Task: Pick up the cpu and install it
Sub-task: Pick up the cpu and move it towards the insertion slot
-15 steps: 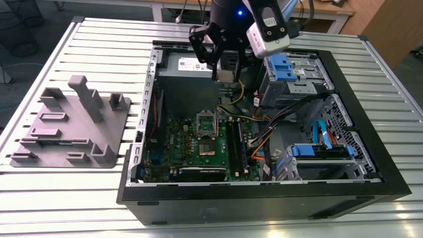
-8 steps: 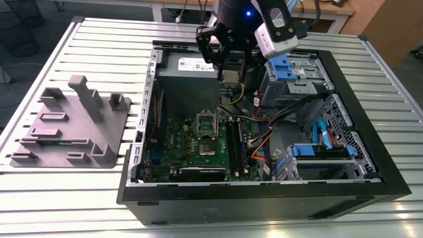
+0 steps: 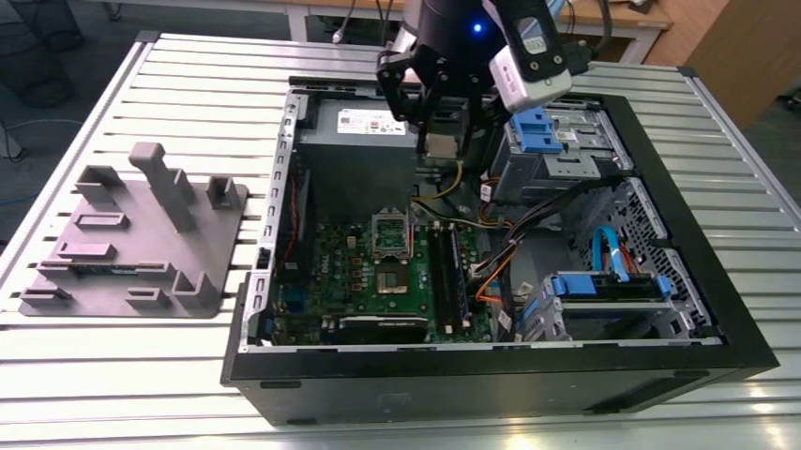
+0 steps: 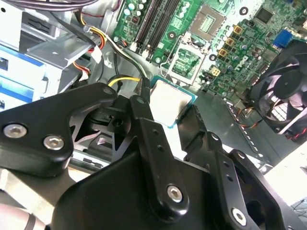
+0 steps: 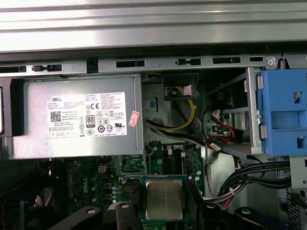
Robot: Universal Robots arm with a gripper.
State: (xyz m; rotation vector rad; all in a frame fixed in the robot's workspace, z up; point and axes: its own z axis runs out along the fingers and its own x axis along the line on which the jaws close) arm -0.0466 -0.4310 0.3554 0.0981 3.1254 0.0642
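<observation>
Above the open computer case (image 3: pixel 501 380), the claw (image 4: pixel 167 104) was closed on the cpu (image 5: pixel 164 199), pinching two of its sides. The cpu hung over the green motherboard (image 4: pixel 230 43), near the grey power supply (image 5: pixel 76 117).

Socket (image 3: pixel 396 278) unobstructed from above; cables (image 3: pixel 520 230) crowd beside it.

From afar the exterior view looks down into the open black computer case (image 3: pixel 501 380); both close wrist views share the silvery square cpu (image 5: pixel 164 199) (image 4: pixel 168 103) and green motherboard (image 5: pixel 91 184) (image 4: pixel 225 52).
</observation>
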